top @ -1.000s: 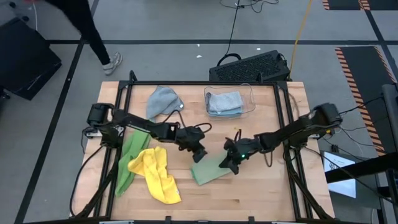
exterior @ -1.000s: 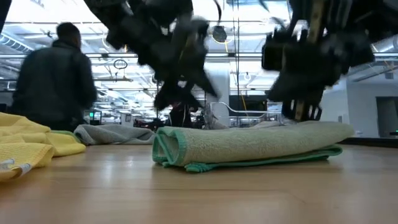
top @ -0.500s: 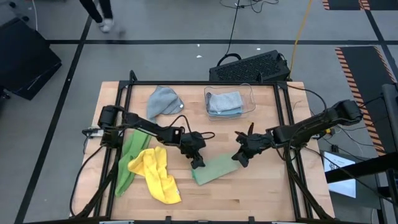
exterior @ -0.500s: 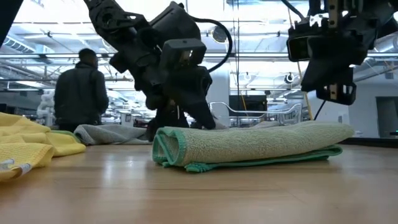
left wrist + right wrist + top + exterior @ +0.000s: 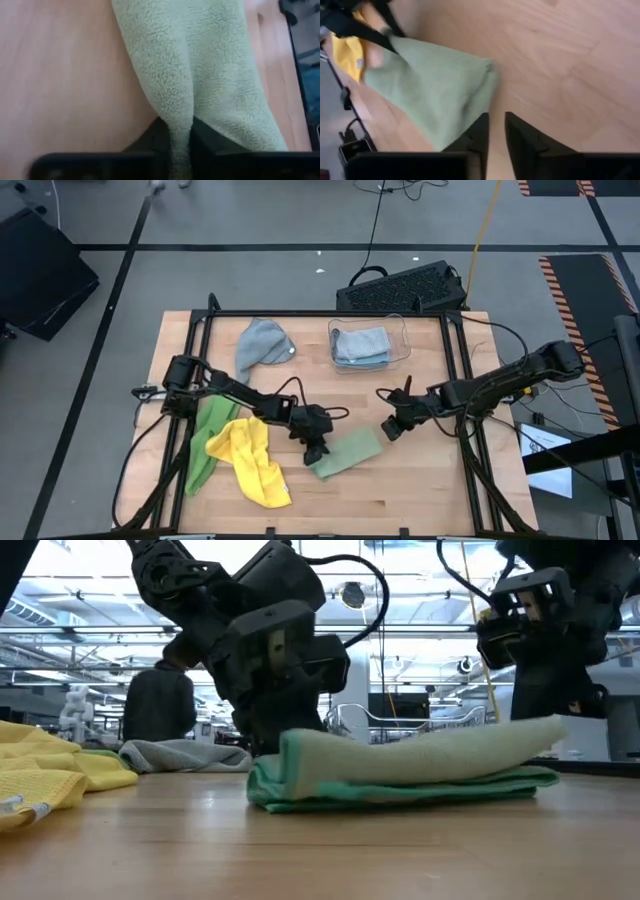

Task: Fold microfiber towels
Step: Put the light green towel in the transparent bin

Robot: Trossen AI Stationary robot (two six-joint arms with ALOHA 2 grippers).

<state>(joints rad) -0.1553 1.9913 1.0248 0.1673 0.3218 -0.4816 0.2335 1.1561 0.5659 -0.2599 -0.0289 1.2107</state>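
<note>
The sage towel (image 5: pixel 346 453) lies folded into a long pad at 6 o'clock on the counter, its left end pinched up. The yellow towel (image 5: pixel 252 460) sits crumpled at 8 o'clock, overlapping the bright green towel (image 5: pixel 207 436), which stretches out beneath it. One grey towel (image 5: pixel 262 343) lies bunched at 11 o'clock. A light blue towel (image 5: pixel 362 345) rests folded at 12 o'clock.
</note>
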